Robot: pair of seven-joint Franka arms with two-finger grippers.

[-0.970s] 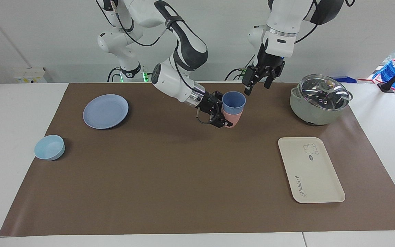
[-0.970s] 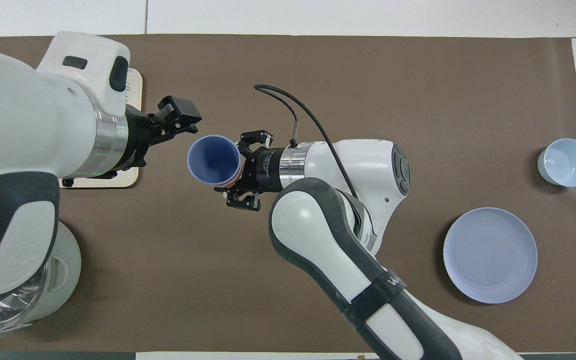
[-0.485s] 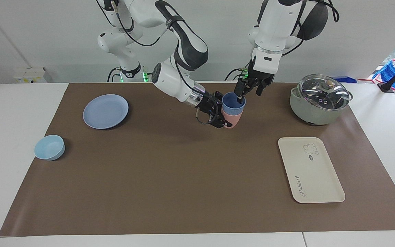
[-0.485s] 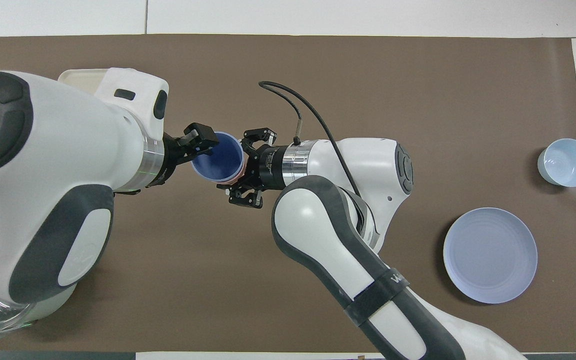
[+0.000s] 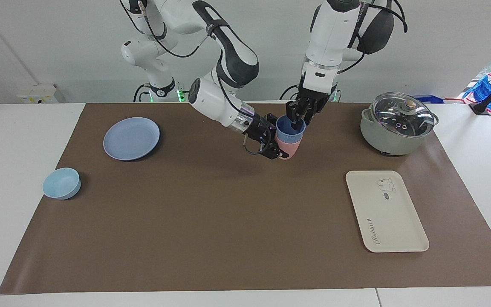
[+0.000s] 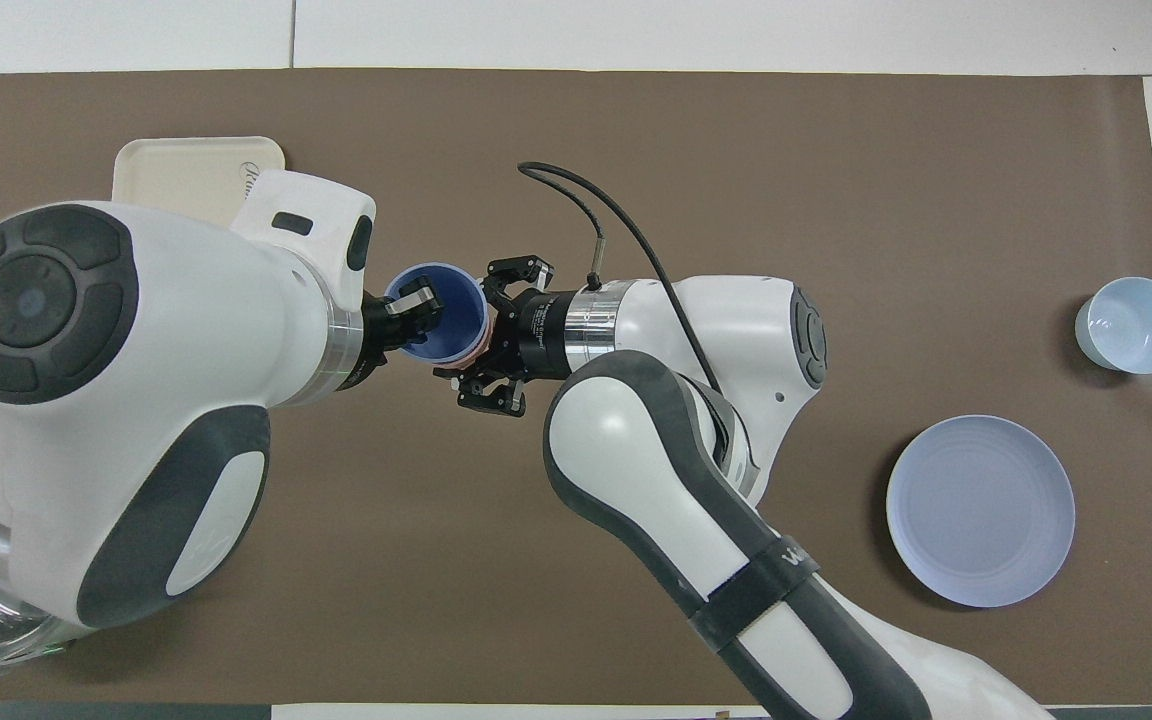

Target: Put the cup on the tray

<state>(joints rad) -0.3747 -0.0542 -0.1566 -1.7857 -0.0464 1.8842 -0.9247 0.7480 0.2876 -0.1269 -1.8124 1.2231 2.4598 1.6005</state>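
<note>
Cup [image 5: 290, 128] upright and nested in the pink tumbler [image 5: 288, 148], mouth up, both held clear of the bench [image 5: 211, 221] by my right gripper [image 5: 271, 147], its fingers clamped on the pink tumbler from the side. My left gripper [image 5: 297, 121] comes straight down over the cup's rim on the side toward my left arm's end of the bench, one finger inside the mouth and one outside; whether they have pinched the wall yet I cannot tell. Since the cup's long axis runs vertical, in line with my left fingers, the pull that frees it should, I judge, go straight up. Tray [image 5: 386, 211] lies flat toward my left arm's end, farther from me than the cup, so my left arm is the nearer carrier.
</note>
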